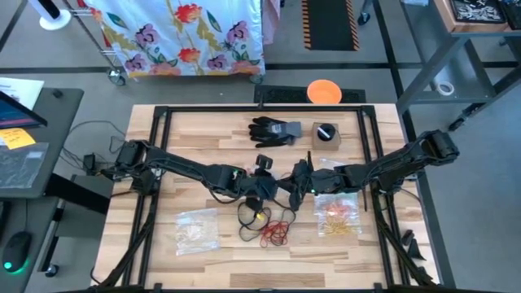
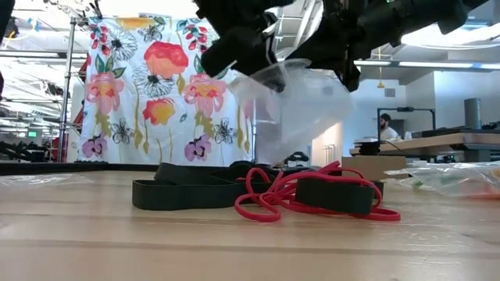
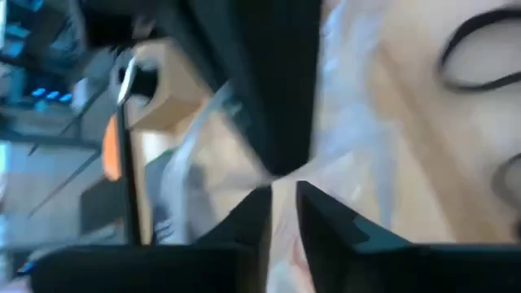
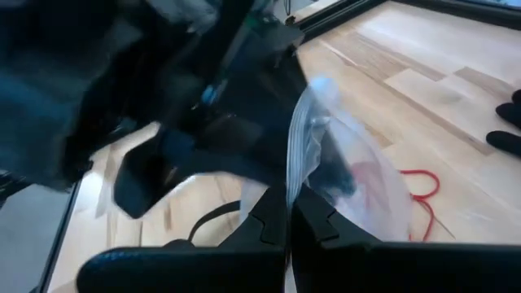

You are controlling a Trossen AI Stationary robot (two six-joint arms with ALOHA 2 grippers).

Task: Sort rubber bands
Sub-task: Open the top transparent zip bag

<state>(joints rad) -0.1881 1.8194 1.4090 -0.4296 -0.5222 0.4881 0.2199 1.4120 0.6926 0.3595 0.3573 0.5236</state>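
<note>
both arms meet over mid-table, lifted off the wood. my right gripper is pinched fully closed on the edge of a clear plastic bag, so the bag hangs in the air above the loose pile. my judgement: it is held up like this so its mouth stays reachable from the other side.

my left gripper sits against the same bag; its fingers are only a narrow slit apart, and i cannot tell whether they have film between them or are letting go.

the rubber bands still to sort lie on the table just below the grippers: red loops tangled across broad black bands, with a yellow one beside them in the high view.

two filled bags lie flat either side, one pale on my left, one with orange and yellow bands on my right. that suggests one colour group per bag.

a black glove lies at the far side, well apart.
</note>
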